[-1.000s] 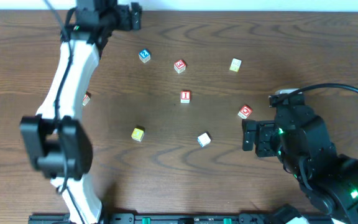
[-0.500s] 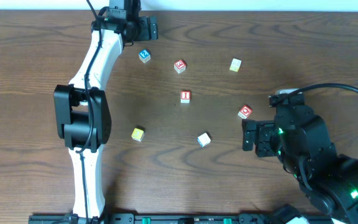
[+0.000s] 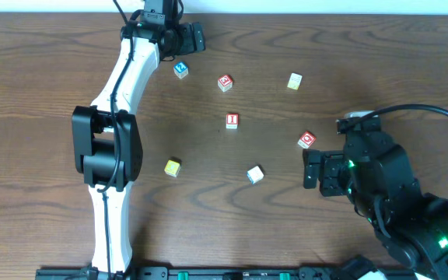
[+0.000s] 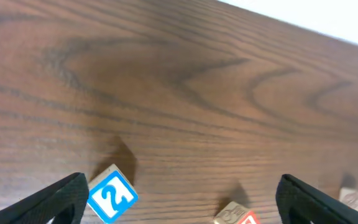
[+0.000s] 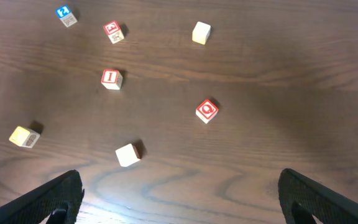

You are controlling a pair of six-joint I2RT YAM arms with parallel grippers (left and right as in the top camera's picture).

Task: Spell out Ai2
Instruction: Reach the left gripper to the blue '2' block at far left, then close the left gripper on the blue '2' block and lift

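A blue "2" block (image 3: 180, 69) lies at the back of the table; in the left wrist view (image 4: 112, 195) it sits just beside my left finger. A red "I" block (image 3: 232, 120) lies mid-table, also in the right wrist view (image 5: 110, 78). My left gripper (image 3: 187, 47) is open and empty, above and just behind the "2" block (image 5: 65, 14). My right gripper (image 3: 308, 169) is open and empty at the right, near a red block with a round sign (image 3: 307, 139). I cannot make out an "A" block.
Loose blocks lie scattered about: a red one (image 3: 224, 82) right of the "2", a pale yellow one (image 3: 294, 81) at back right, a white one (image 3: 255, 173) in the middle and a yellow one (image 3: 173, 166) at front left. The left arm (image 3: 107, 148) stretches across the left side.
My left arm has swung right along the back edge, bringing its open gripper over the blue "2" block. The right arm and the blocks have not moved.
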